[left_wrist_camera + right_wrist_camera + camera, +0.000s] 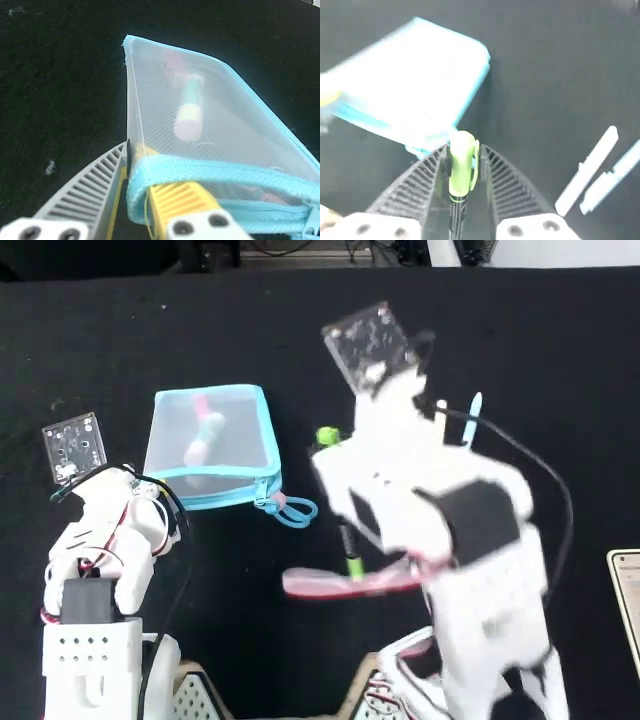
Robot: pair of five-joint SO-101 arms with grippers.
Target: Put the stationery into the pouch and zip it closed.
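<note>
Clamping the pouch (210,115), the left end effector (137,155) waits, one marker (189,115) inside. The right end effector (463,152) grips a green pen (461,175); two pens (587,172) lie outside, zip (235,175) apparently undone.

High view: fixed overhead, looking down on table (90,350); arm bases (90,660) at 6 o'clock.
Left wrist view: on left arm, hard against pouch (200,115).
Right wrist view: on right arm, farther back from pouch.
Shared: pouch, all three views.

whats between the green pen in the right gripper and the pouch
Bare black table in the high view; the green pen, in the right gripper, is apart from the pouch.
</note>
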